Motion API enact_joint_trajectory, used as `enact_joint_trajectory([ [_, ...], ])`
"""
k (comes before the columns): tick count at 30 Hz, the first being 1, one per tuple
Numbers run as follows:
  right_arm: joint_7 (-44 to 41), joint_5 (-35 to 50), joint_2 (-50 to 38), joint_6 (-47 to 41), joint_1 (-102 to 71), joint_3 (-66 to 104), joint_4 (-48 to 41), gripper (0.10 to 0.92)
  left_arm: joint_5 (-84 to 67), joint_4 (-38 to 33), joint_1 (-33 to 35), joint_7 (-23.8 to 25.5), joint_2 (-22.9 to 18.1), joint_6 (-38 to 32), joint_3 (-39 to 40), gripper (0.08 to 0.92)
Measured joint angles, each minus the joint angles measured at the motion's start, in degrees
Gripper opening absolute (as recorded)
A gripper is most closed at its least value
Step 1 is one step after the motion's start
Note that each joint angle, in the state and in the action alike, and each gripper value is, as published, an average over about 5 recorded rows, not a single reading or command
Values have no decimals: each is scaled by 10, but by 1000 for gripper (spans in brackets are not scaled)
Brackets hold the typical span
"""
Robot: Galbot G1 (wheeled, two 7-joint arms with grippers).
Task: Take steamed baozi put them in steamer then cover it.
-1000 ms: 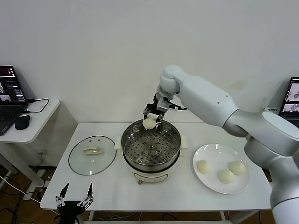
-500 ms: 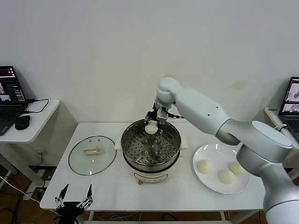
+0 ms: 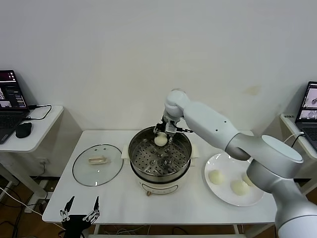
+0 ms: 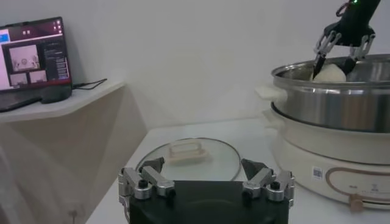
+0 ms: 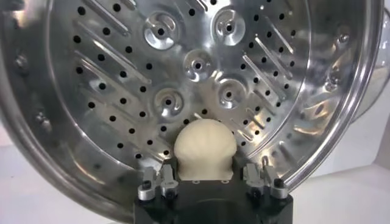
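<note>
The steamer [image 3: 160, 174] is a shiny steel pot with a perforated tray [image 5: 195, 79] on a white base at the table's middle. My right gripper [image 3: 161, 136] is shut on one baozi [image 3: 160, 141] and holds it just inside the pot's far rim, above the tray; the bun fills the jaws in the right wrist view [image 5: 204, 149]. Three baozi [image 3: 239, 187] lie on the white plate [image 3: 222, 194] to the right. The glass cover [image 3: 97, 164] with its cream handle lies flat left of the steamer. My left gripper [image 3: 79, 213] is open and empty, parked above the table's front left edge.
A side table with a laptop [image 3: 9, 94] and mouse stands at the far left. Another screen [image 3: 310, 104] shows at the far right. The white wall rises behind the table.
My right gripper has lowered the baozi from above the pot's far rim down into the steamer. The left arm, cover and plate have not moved.
</note>
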Motion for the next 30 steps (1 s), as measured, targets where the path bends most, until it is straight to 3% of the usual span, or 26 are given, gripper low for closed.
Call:
enact_joint_trajectory([
  [4,2,1,1,-8,0,-2,1,590,0,0,0,0,0,0,1,823],
  [11,-2,18,2,-24,2,-8,5,774,0,-1,0,0,0,0,1,823],
  [14,-9,34,-2,-32,6,-8,11,815,0,-1,0,0,0,0,2,823],
  [22,-48,131,-35,-84,32,-9,64,823,0,-1,-1,2,0,1,8,823],
  [30,-77,284,-125,-219,80,-21,160,823,0,-11,2,8,6,10,15,823],
])
